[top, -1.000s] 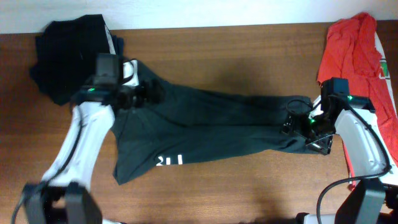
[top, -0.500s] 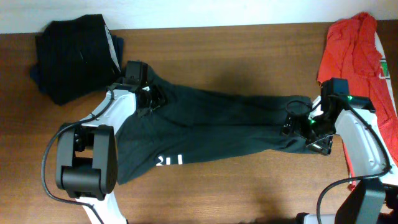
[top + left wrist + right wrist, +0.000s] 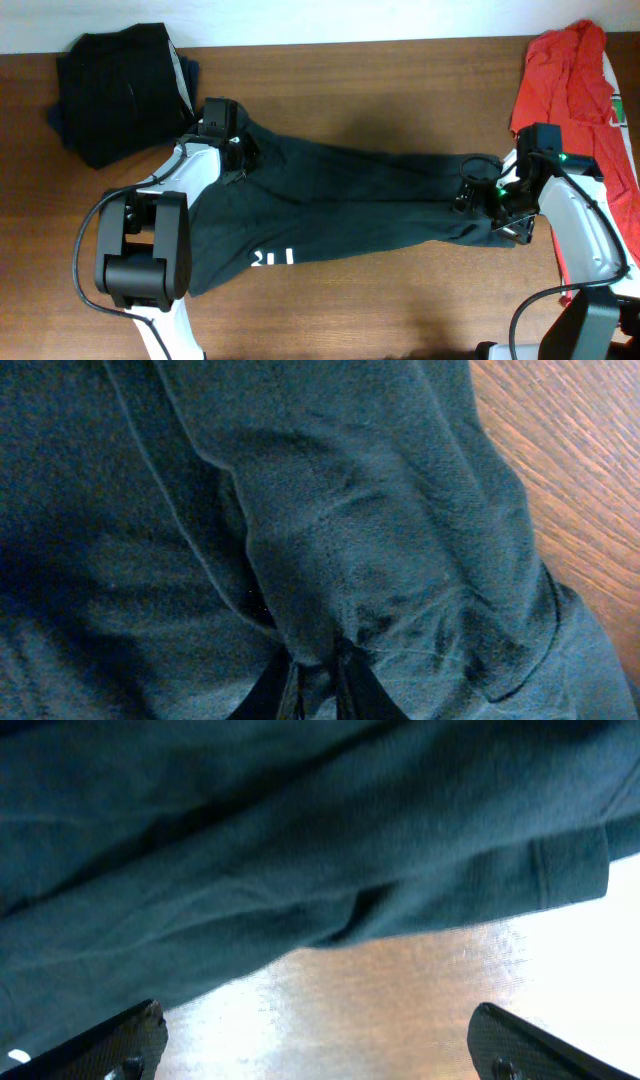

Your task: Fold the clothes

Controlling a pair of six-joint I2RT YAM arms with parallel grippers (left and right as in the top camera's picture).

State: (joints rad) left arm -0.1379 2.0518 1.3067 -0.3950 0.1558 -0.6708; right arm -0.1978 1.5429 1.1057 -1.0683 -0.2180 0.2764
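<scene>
The dark charcoal T-shirt (image 3: 340,200) lies stretched across the table, with white lettering (image 3: 272,259) near its front left. My left gripper (image 3: 243,152) sits at the shirt's upper left corner. In the left wrist view its gripper (image 3: 318,660) is shut on a pinched fold of the dark T-shirt (image 3: 360,520). My right gripper (image 3: 490,215) stands open at the shirt's right end. In the right wrist view that gripper (image 3: 318,1020) has only bare wood between its fingers, and the shirt's edge (image 3: 300,850) lies just ahead of them.
A crumpled red shirt (image 3: 565,75) lies at the back right, partly over a white sheet (image 3: 625,140). Folded dark garments (image 3: 115,85) are stacked at the back left. Brown wooden table (image 3: 380,310) shows in front of the T-shirt.
My left gripper has closed on a fold of the T-shirt at its upper left corner, and the left arm has changed pose. The right arm has barely moved.
</scene>
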